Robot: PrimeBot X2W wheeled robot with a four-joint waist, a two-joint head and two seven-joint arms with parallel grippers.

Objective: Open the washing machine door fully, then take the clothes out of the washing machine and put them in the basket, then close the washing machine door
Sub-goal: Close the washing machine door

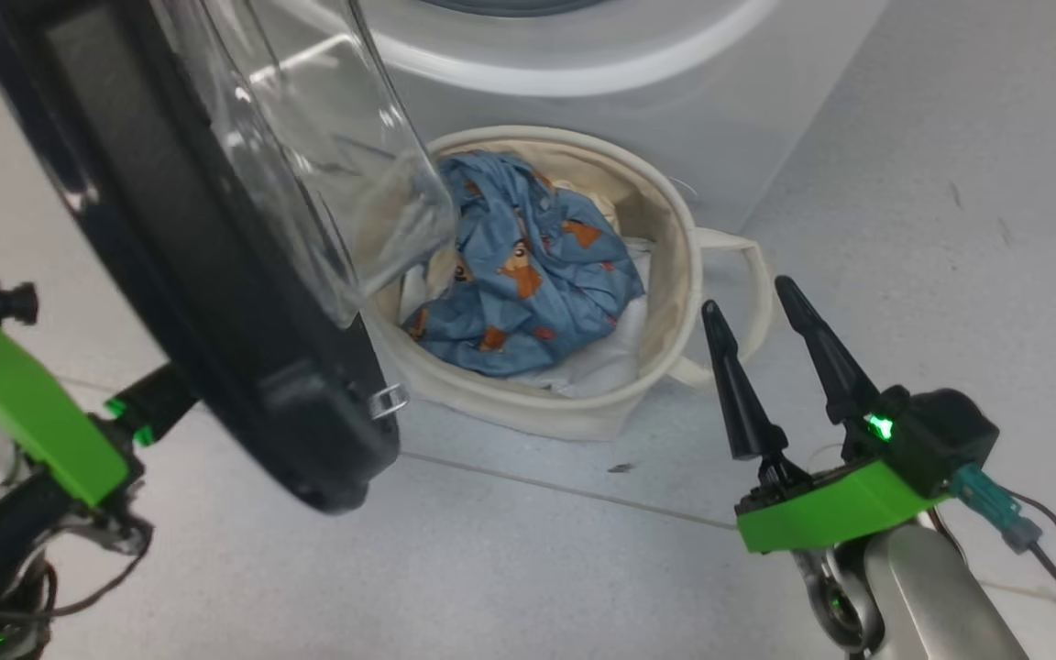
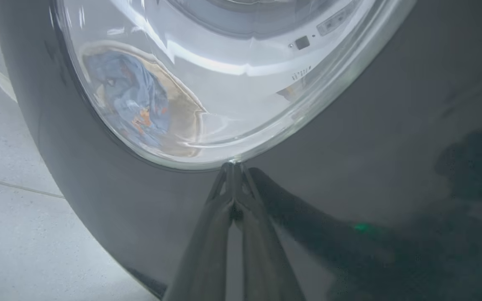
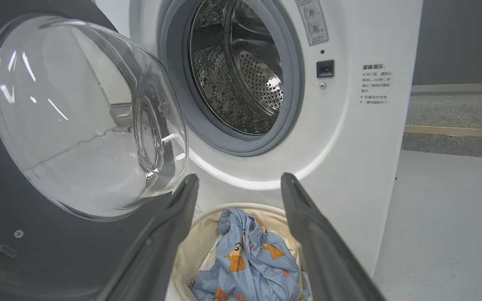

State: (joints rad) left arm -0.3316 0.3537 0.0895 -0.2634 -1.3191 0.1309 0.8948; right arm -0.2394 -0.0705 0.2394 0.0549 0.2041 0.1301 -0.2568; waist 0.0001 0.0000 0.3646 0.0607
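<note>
The washing machine door (image 1: 216,302) stands swung out at the left, its black rim around a clear glass dome (image 3: 78,117). My left gripper (image 2: 232,165) is shut, its tips pressed against the door's dark outer face (image 2: 349,146) just below the glass. The washing machine (image 3: 349,146) shows a bare metal drum (image 3: 241,75). Below it stands the basket (image 1: 675,238), with the blue animal-print clothes (image 1: 528,266) heaped inside. My right gripper (image 1: 746,295) hangs open beside the basket's right handle, holding nothing. In the right wrist view that gripper (image 3: 239,177) points over the basket (image 3: 195,238) and the clothes (image 3: 249,259).
A plain white sheet (image 1: 601,357) lies under the blue garment in the basket. Grey floor (image 1: 950,229) spreads to the right of the machine. A low carpeted step (image 3: 454,129) runs along the far right wall.
</note>
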